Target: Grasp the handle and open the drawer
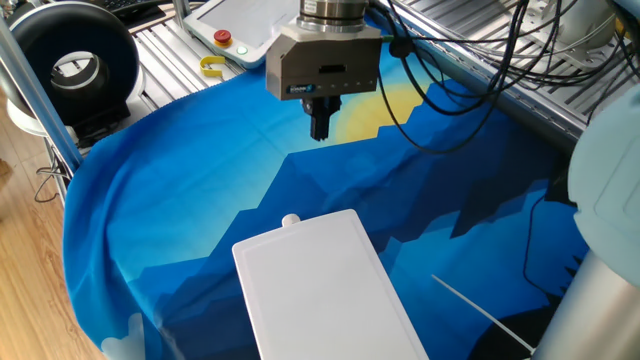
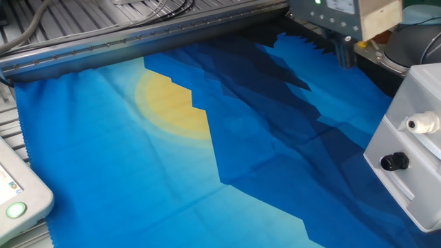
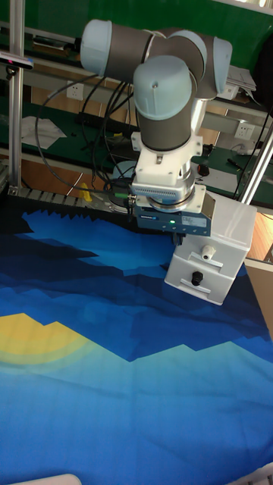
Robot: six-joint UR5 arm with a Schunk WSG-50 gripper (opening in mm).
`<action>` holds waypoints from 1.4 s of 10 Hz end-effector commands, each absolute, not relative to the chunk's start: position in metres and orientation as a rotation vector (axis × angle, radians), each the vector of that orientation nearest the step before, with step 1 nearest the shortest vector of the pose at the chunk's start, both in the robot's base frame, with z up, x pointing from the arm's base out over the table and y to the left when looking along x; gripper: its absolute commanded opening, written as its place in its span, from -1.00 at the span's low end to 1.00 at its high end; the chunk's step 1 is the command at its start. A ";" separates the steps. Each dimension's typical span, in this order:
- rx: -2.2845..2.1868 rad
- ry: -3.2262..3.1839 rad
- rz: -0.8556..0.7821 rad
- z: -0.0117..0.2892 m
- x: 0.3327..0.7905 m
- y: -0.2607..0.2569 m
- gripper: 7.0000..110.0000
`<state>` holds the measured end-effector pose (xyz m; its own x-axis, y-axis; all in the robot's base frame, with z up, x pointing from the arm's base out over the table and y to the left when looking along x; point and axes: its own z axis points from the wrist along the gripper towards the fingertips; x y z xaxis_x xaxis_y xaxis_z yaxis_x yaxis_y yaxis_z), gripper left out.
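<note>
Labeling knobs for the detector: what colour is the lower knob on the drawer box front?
Black; the lower knob shows best in the other fixed view, below the white handle.

A robotics lab: grey-and-blue jointed industrial arm [image 3: 163, 106] over a blue printed cloth [image 1: 200, 190], aluminium slatted bench [image 2: 138, 21], loose black cables [image 1: 470, 50], white tablet-like pendant with red button [image 1: 235, 25], wall sockets [image 3: 74, 91] behind.
</note>
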<state>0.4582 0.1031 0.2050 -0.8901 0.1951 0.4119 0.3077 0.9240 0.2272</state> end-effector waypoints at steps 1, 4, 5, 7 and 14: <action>-0.365 -2.643 -0.403 0.211 0.446 0.106 -1.00; -0.364 -2.656 -0.412 0.208 0.449 0.107 -1.00; -0.346 -2.683 -0.359 0.202 0.450 0.097 -1.00; -0.347 -2.716 -0.310 0.195 0.454 0.090 -1.00; -0.331 -2.740 -0.335 0.180 0.454 0.102 -1.00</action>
<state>0.4531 0.0955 0.1842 -0.9030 0.1891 0.3857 0.2717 0.9469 0.1720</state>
